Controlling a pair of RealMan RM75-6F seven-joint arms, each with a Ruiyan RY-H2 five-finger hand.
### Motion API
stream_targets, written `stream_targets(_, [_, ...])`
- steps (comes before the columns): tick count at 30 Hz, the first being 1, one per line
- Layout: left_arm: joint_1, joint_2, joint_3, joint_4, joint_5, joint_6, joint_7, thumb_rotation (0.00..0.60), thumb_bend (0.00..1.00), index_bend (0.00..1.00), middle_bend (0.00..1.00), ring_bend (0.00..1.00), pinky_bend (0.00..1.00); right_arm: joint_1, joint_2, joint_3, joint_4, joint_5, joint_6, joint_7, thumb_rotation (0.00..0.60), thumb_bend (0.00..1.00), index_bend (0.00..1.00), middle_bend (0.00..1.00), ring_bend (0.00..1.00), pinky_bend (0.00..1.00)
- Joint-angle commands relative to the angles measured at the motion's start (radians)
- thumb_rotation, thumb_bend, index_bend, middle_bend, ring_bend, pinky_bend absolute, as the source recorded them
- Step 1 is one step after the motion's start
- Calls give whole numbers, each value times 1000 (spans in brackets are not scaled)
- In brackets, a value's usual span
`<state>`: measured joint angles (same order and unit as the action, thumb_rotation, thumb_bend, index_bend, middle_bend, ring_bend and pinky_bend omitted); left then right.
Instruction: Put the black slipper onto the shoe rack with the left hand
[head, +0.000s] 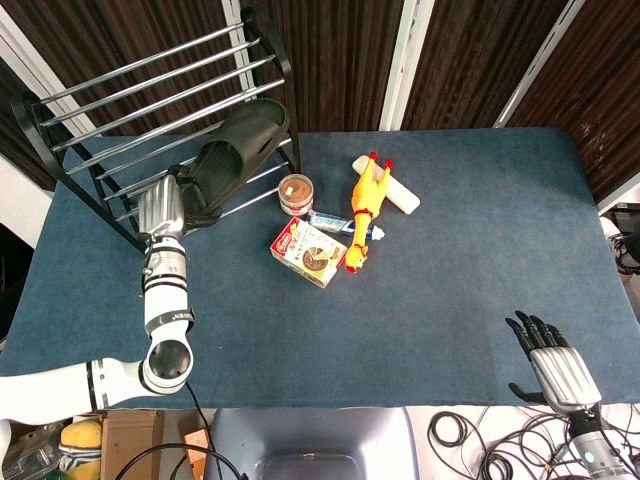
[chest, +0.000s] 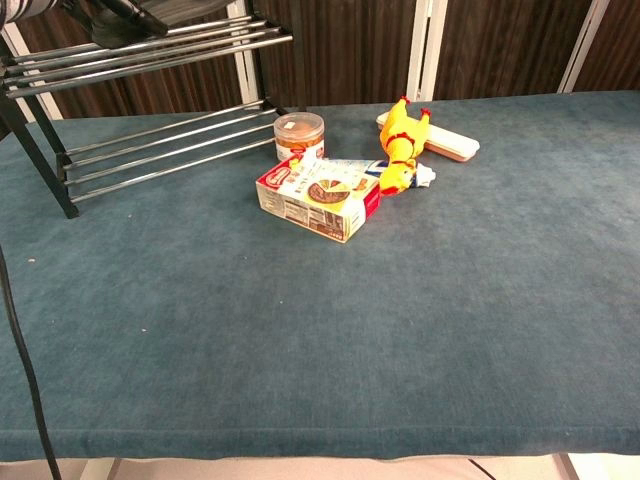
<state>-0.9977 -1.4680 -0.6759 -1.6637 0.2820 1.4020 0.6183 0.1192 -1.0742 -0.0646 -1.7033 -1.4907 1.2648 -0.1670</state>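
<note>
Black slipper (head: 232, 152) over the shoe rack (head: 120, 120)

Its long axis ran diagonally, toe toward the rack's far right end; the left hand (head: 172, 203) gripped its heel.

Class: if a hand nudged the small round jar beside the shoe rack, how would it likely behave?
The jar stands upright on its flat base, so it would probably slide on the cloth. It looks short and wide, so tipping seems unlikely. Knocked onto its side, its round wall could roll.
</note>
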Motion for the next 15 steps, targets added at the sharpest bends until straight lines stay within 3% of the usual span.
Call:
stream_targets(1, [-28,-14,-23,65,-26,-16,-2,600,267,727,809,807,953,0,1,1,0,1,0,3,600,121,0,0,0,136])
stream_targets(15, [-95,-79,-58,350,-88,-121,-24,600,266,694,792,792,937,-10,22,3,2,-8,22,48,600,122,0,0,0,136])
